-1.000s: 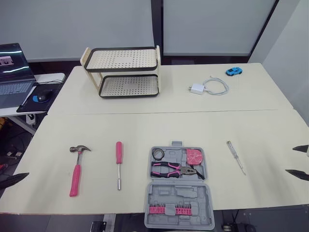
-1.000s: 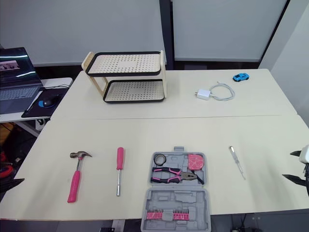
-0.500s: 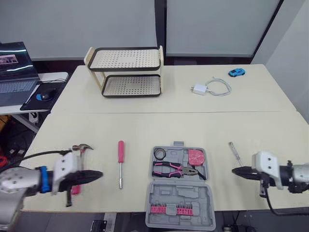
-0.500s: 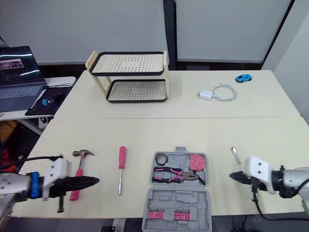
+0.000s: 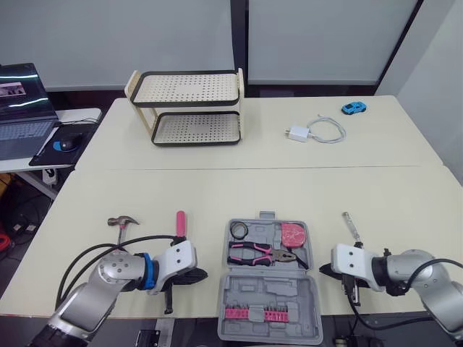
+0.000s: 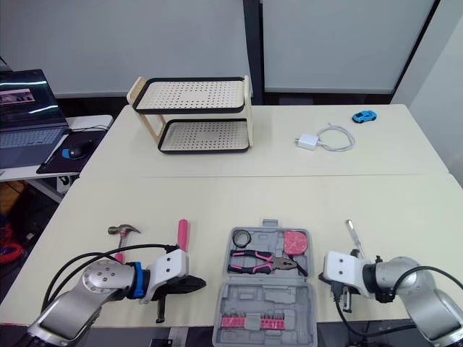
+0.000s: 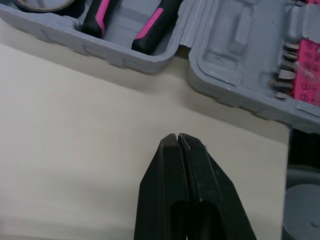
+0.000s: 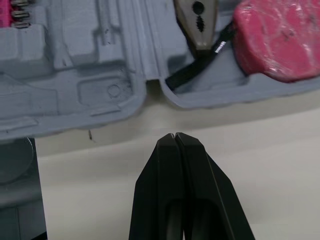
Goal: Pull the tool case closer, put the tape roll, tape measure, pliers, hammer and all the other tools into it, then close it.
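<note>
Tool case (image 5: 269, 290) on cream table (image 5: 217, 191)

Left of the tool case (image 5: 269, 295): hammer (image 5: 121, 221), head and neck clear, handle lost under the left arm. Pink screwdriver (image 5: 180, 221), nearer the case, handle top clear, shaft covered by the wrist behind the left fingers (image 5: 197, 275).

Right of the case: slim screwdriver (image 5: 349, 221), near end passes behind the wrist of the right fingers (image 5: 324, 271).

Far left of the case: laptop (image 5: 18, 108) cut by the picture's edge.

Wrist views, case cropped: tape roll (image 7: 40, 4) a sliver, pliers (image 7: 150, 25) part handles, bit row (image 7: 300, 55) and tape measure (image 8: 280, 35) clipped. Bit types too small to tell.
</note>
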Robot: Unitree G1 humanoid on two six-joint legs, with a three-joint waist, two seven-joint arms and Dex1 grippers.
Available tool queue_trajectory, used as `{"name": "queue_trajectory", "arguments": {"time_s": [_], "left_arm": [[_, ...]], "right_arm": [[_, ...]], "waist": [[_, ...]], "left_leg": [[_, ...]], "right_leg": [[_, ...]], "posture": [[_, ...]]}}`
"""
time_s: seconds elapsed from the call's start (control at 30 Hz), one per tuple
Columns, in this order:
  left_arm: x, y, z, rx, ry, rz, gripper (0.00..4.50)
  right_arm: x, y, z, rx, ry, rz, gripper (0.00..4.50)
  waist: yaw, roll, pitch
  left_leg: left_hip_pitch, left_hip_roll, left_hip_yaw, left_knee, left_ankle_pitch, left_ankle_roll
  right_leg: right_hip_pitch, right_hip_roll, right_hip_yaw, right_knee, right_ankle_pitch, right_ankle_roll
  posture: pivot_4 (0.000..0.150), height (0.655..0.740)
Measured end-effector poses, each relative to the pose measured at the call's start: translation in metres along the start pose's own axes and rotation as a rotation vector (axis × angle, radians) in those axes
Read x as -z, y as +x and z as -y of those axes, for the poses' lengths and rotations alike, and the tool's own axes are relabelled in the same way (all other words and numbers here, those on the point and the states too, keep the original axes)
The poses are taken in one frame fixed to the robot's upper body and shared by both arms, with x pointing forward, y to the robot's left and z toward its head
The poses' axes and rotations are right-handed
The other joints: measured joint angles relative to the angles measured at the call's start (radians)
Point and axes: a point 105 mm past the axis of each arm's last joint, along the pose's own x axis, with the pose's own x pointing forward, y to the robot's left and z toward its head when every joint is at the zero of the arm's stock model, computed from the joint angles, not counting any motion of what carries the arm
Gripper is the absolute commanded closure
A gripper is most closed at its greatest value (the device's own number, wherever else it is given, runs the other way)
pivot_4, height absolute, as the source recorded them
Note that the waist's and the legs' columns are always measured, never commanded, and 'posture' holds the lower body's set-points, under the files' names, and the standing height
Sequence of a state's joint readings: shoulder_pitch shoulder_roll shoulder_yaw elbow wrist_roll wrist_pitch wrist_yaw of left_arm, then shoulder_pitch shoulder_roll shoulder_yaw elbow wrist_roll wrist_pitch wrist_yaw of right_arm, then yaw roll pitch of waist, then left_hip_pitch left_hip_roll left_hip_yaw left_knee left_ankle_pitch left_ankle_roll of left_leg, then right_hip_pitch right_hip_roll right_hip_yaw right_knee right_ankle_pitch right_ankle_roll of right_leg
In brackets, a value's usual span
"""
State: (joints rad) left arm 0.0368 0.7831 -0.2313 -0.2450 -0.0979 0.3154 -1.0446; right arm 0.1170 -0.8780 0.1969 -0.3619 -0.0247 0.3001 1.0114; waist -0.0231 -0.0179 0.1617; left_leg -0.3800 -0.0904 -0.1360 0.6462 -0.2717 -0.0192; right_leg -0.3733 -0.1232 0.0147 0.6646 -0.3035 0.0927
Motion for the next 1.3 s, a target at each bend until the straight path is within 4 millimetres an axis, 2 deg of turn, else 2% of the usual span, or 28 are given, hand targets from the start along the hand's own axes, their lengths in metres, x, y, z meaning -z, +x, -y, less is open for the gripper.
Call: {"name": "queue_trajectory", "arguments": {"time_s": [0.13,0.4,0.7,0.87,1.2,1.3], "left_arm": [[-0.001,0.016,0.006,0.012,-0.003,0.006,4.50],[-0.015,0.035,-0.001,-0.006,0.016,0.012,4.50],[-0.018,0.037,0.002,-0.004,-0.027,-0.026,4.50],[-0.021,0.041,0.001,-0.015,-0.040,-0.016,4.50],[-0.031,0.049,-0.035,-0.089,0.020,0.004,4.50],[-0.032,0.048,-0.043,-0.104,0.042,0.005,4.50]], "right_arm": [[0.001,0.004,0.001,0.008,-0.010,-0.027,4.46],[-0.006,0.017,-0.003,-0.005,0.017,0.000,4.46],[-0.009,0.020,0.001,0.017,0.038,-0.008,4.46],[-0.012,0.022,0.012,0.056,0.036,-0.018,4.46],[-0.018,0.021,0.046,0.150,0.041,-0.016,4.46],[-0.020,0.021,0.050,0.161,0.038,-0.012,4.46]], "waist": [[0.001,0.000,0.000],[0.001,0.000,0.000],[-0.001,0.000,-0.002],[0.000,0.001,-0.003],[0.019,0.002,-0.003],[0.019,0.002,-0.003]], "left_leg": [[0.000,0.000,0.000,0.000,0.000,0.000],[0.000,0.000,-0.001,0.000,0.000,0.000],[0.001,0.000,-0.001,0.000,0.000,0.000],[0.001,0.000,-0.001,0.000,0.000,0.000],[0.001,-0.001,-0.001,0.001,0.001,-0.001],[0.001,-0.001,-0.001,0.001,0.003,-0.004]], "right_leg": [[0.000,0.000,0.000,0.000,0.000,0.000],[0.000,0.000,0.000,0.000,0.000,0.000],[0.001,0.001,0.000,0.001,0.000,0.000],[0.001,0.000,0.000,0.001,0.000,0.000],[0.001,0.000,0.000,0.000,0.001,0.002],[0.001,0.000,0.000,0.000,0.001,0.002]], "posture": [[0.150,0.7400],[0.150,0.7400],[0.150,0.7400],[0.150,0.7400],[0.150,0.7400],[0.150,0.7400]]}}
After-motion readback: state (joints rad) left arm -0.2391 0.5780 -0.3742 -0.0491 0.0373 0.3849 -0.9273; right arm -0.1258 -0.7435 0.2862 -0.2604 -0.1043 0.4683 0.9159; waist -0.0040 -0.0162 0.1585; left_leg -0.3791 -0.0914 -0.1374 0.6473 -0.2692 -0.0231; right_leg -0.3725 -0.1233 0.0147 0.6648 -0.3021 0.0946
